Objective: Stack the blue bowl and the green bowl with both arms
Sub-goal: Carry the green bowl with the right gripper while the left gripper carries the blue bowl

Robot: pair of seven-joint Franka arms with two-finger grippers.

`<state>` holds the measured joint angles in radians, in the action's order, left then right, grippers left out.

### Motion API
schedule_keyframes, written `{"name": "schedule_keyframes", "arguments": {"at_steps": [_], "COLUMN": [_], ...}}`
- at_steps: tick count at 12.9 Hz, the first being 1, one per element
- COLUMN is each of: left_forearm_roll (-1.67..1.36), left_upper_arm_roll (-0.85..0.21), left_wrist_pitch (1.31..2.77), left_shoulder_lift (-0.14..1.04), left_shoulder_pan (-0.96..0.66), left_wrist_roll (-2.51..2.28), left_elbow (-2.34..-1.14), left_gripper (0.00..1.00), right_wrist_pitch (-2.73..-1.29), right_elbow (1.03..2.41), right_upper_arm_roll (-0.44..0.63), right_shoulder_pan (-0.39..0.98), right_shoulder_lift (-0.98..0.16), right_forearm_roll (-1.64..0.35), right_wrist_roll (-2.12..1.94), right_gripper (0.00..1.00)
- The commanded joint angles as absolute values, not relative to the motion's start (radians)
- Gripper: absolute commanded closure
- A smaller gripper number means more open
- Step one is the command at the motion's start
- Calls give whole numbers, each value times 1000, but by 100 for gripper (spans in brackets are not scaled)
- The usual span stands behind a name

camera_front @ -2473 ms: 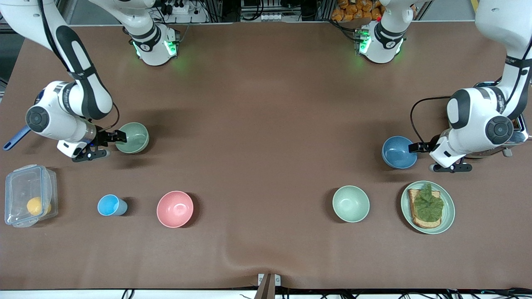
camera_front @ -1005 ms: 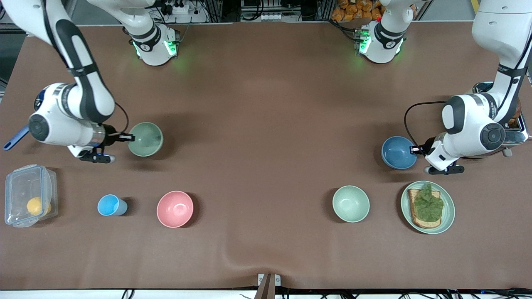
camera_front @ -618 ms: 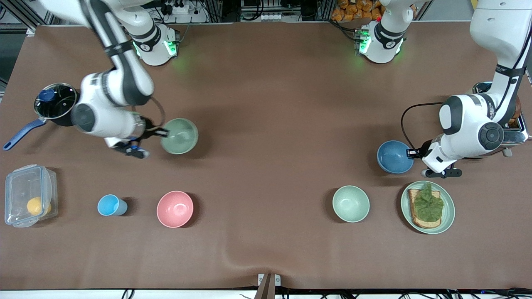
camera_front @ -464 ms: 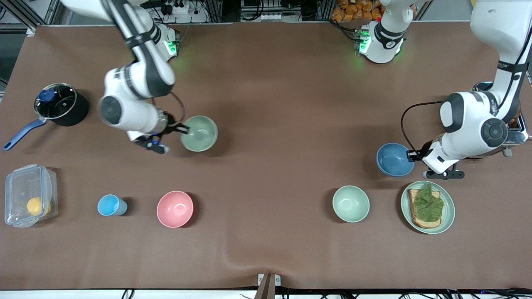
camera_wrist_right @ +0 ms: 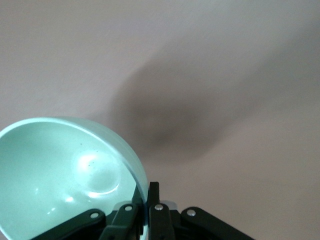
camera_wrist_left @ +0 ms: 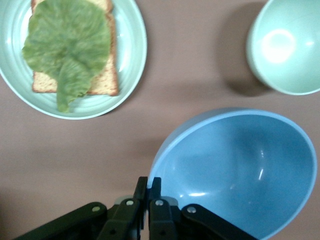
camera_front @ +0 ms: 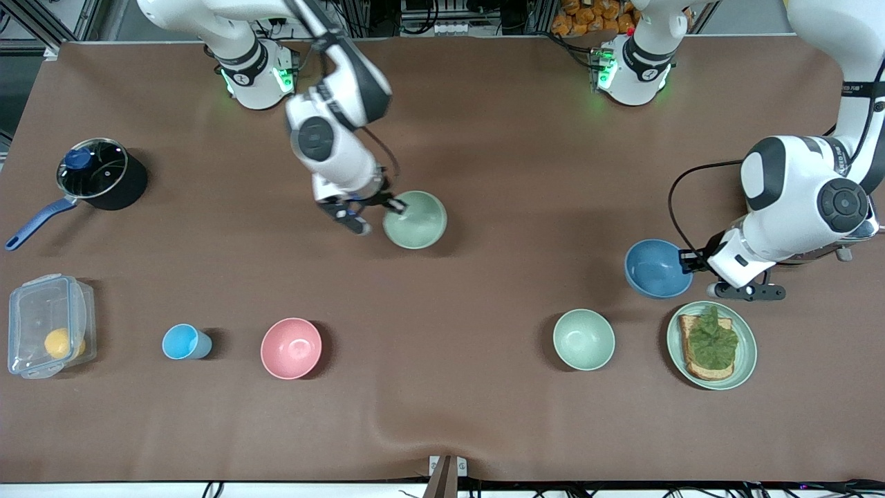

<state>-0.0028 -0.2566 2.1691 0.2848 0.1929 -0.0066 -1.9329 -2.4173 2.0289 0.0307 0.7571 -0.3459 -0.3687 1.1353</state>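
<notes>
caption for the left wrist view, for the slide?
Left end effector shut on the blue bowl rim, held above the table near the toast plate and a mint bowl.

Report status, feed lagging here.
Right end effector shut on green bowl, airborne mid-table. Left end effector shut on blue bowl. Nothing between.

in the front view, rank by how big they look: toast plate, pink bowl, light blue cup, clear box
1. toast plate and clear box, too close to separate
2. pink bowl
3. light blue cup, clearly smallest
</notes>
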Motion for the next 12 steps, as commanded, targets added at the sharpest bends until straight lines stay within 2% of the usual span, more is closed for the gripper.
{"name": "schedule_keyframes", "arguments": {"at_steps": [1, 3, 7, 12], "left_forearm_roll": [-28, -17, -14, -6], "left_upper_arm_roll": [-300, -354, -387, -388], "left_wrist_pitch": [2086, 2082, 2082, 2083], "left_shoulder_lift": [282, 282, 285, 307], "left_shoulder_pan": [192, 192, 158, 74], "left_wrist_roll": [-78, -148, -299, -451], "left_elbow": [-1865, -1858, -1858, -1838], "left_gripper": [100, 100, 100, 100], "right_wrist_pitch": [-2536, -2653, -2729, -2741], "right_elbow": [1948, 1947, 1947, 1944], "right_upper_arm_roll": [44, 43, 44, 44], "right_shoulder_pan": [827, 866, 910, 930], "right_shoulder_lift": [-460, -515, -551, -572], "right_forearm_roll": [-387, -388, -388, -390], "right_wrist_roll": [1248, 1313, 1380, 1396], "right_gripper": [100, 100, 100, 100]}}
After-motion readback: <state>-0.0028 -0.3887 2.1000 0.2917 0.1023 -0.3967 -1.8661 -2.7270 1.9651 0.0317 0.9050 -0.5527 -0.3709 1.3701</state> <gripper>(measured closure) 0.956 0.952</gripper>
